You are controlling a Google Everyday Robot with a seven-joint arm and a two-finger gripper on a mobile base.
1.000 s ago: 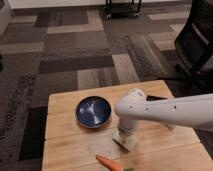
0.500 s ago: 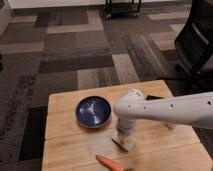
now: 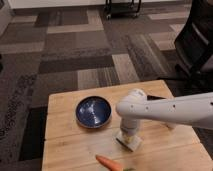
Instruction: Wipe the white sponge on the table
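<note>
Grey patchwork carpet surrounds the light wooden butcher-block tabletop [image 3: 65,145]. Near its front edge, the end effector [image 3: 129,134] points down onto the small white rectangular sponge [image 3: 131,144]; I cannot tell whether it grips it.

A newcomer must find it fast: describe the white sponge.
Start at the wooden table and find the blue bowl. To its right in the picture and nearer the camera, directly under the gripper, lies the white sponge. It is the only small white block, unlike the orange carrot beside it.
</note>
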